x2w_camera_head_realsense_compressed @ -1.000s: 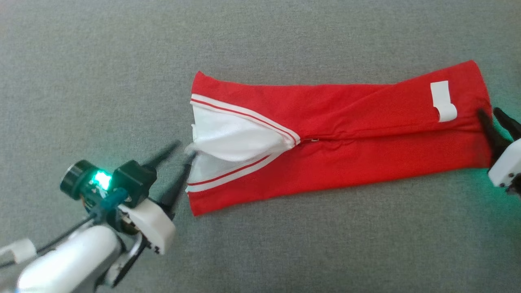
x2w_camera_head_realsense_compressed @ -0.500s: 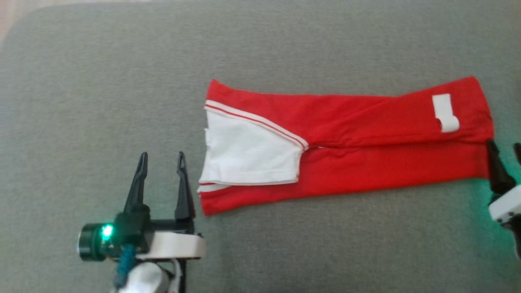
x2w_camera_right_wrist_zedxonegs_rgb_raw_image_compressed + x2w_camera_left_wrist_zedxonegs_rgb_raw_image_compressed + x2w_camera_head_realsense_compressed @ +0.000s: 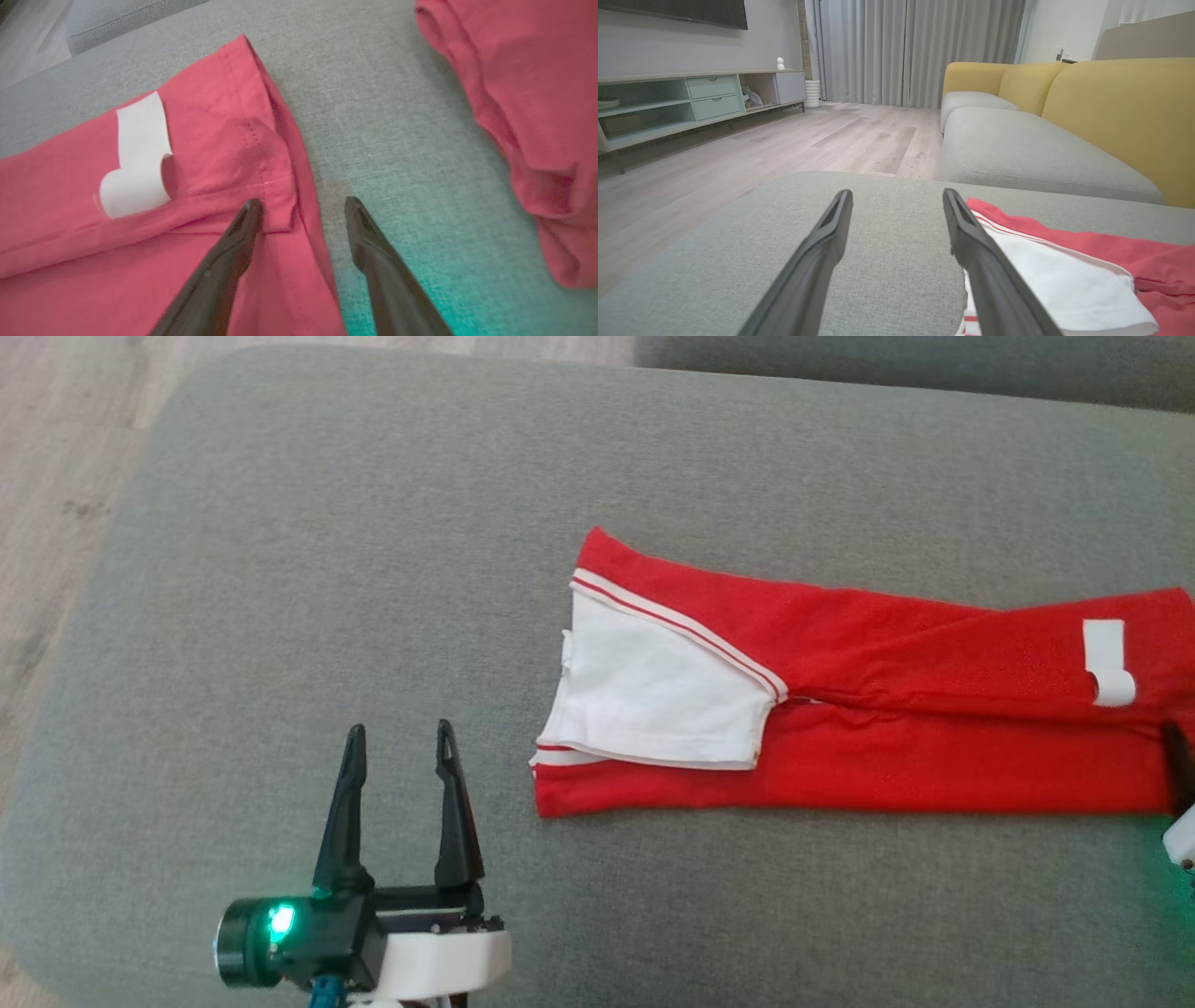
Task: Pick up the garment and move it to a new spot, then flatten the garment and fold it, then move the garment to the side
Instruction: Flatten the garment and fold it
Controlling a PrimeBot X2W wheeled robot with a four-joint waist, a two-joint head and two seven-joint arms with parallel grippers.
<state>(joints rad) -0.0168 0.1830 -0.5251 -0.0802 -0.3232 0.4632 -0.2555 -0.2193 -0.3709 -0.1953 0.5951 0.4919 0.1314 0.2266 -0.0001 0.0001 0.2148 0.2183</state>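
Red cloth heap (image 3: pixel 528 93) near the folded garment (image 3: pixel 887 756) on grey cushion (image 3: pixel 373 569)

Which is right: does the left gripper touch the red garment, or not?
Apart. In the head view, a strip of bare grey cushion lies between the open left gripper and the nearest end of the red garment.

The left pincer (image 3: pixel 400 737) has drawn back from the white lining (image 3: pixel 653 700) at the red garment's (image 3: pixel 934 756) collar end and straightened, fingers spread. The lining, puffed up before, now lies flat. The right pincer (image 3: pixel 302 205) has opened wider at the hem. The head camera has swung, bringing wooden floor (image 3: pixel 56 476) into sight.
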